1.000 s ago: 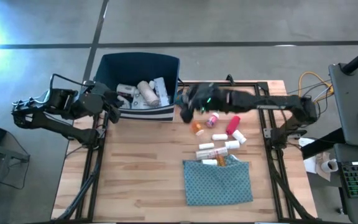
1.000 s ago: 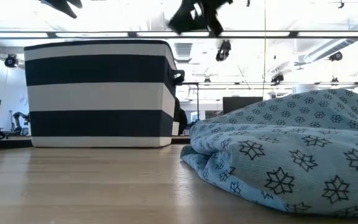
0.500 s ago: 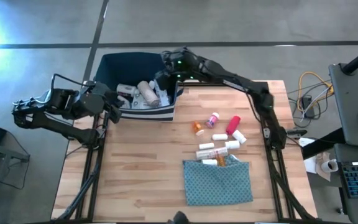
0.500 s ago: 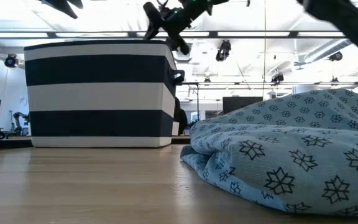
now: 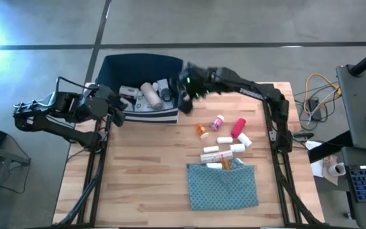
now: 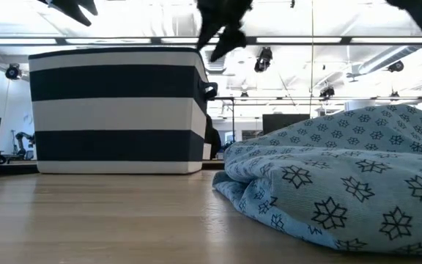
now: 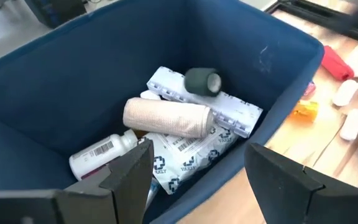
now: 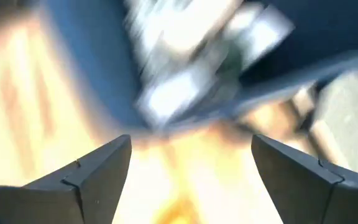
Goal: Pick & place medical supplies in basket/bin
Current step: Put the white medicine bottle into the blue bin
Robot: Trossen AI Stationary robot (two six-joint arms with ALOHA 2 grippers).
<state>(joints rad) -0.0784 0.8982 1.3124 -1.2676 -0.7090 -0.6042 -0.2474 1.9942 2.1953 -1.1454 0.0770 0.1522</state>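
Right end effector, fingers spread and empty at the navy bin's near-right rim, should next swing clear to the loose supplies such as the red tube on the bench.

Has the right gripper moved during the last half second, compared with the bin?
Yes. In the high view the right gripper has moved from over the bin's interior back toward the table, now at the bin's right rim, fingers open.

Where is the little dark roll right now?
The small dark roll is inside the blue bin, lying on the blue-and-white box next to the tan bandage roll, as the left wrist view shows.
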